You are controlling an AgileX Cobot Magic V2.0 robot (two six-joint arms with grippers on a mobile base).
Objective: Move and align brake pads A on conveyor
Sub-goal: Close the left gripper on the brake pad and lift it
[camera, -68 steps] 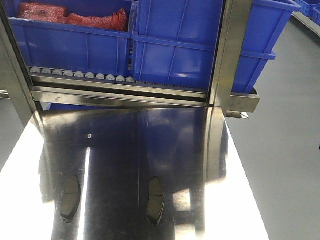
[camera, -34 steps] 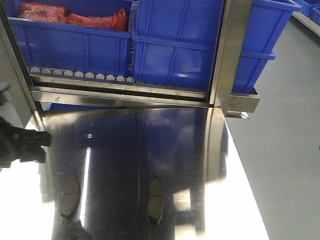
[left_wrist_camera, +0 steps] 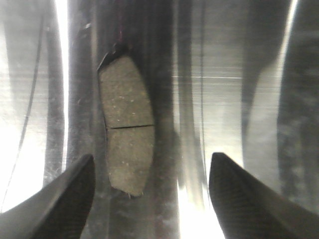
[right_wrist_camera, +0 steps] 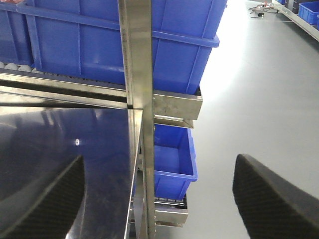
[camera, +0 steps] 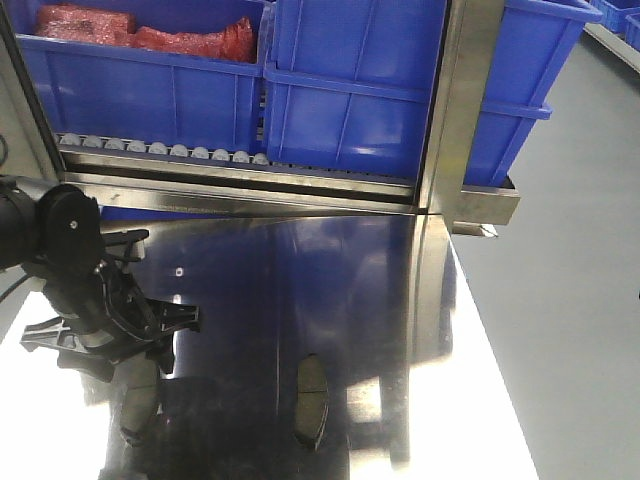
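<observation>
hovering left tool (left_wrist_camera: pixel 152 158), spread, over brake pad (left_wrist_camera: pixel 125 129)

Open run of bare table (camera: pixel 350 300) between left brake pad (camera: pixel 135 405) and right brake pad (camera: pixel 311 400), well apart. Blocked at the far edge by roller rail (camera: pixel 160 150), blue bins (camera: pixel 350 110) and steel post (camera: pixel 455 110). Over the left pad, the left tool (camera: pixel 110 330), spread wide.

No words, numbers or signs could be read anywhere. The brake pad (left_wrist_camera: pixel 125 130) showed only its gritty face, and the blue bins (camera: pixel 350 110) and the steel tabletop (camera: pixel 340 290) had plain sides and a plain top.
</observation>
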